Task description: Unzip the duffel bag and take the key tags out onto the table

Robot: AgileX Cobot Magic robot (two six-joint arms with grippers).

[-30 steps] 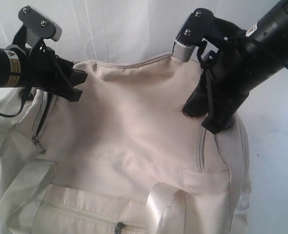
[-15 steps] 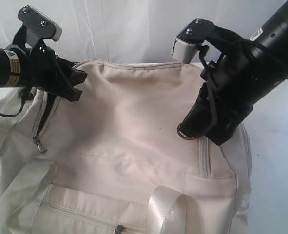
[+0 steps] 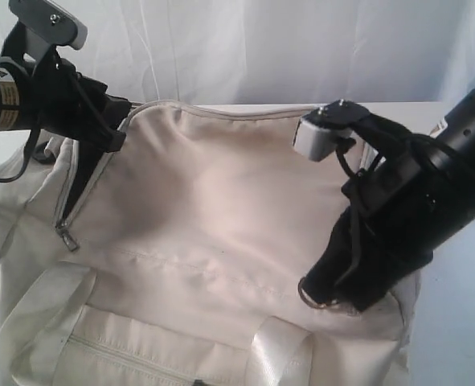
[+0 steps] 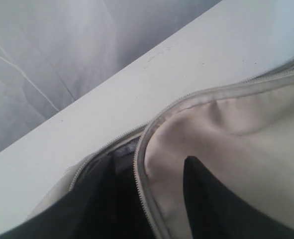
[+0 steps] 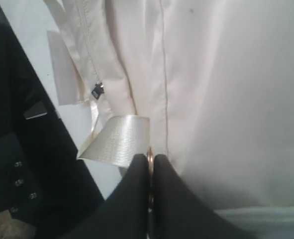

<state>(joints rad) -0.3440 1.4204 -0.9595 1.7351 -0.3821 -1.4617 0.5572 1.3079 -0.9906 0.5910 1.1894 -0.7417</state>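
Observation:
The cream-white duffel bag (image 3: 221, 209) fills the exterior view. Its top zipper gapes at the back left, where dark lining (image 4: 122, 199) shows. My left gripper (image 3: 112, 133) stands open astride that zipper edge (image 4: 147, 164), one finger inside the opening and one on top of the flap. At the bag's near right corner my right gripper (image 3: 327, 293) is shut on the brass zipper pull ring (image 5: 149, 151), which pokes out under the fingers (image 3: 316, 302). The key tags are hidden.
A grey zipper slider (image 3: 64, 237) hangs on the bag's left end. Pale webbing handles (image 3: 277, 354) and a zipped side pocket (image 3: 124, 358) face the front. The white table (image 3: 462, 322) shows on the right, and white curtain hangs behind.
My right gripper has travelled with the ring from the bag's back right along the zipper to the near right corner. The left gripper has shifted up and left a little.

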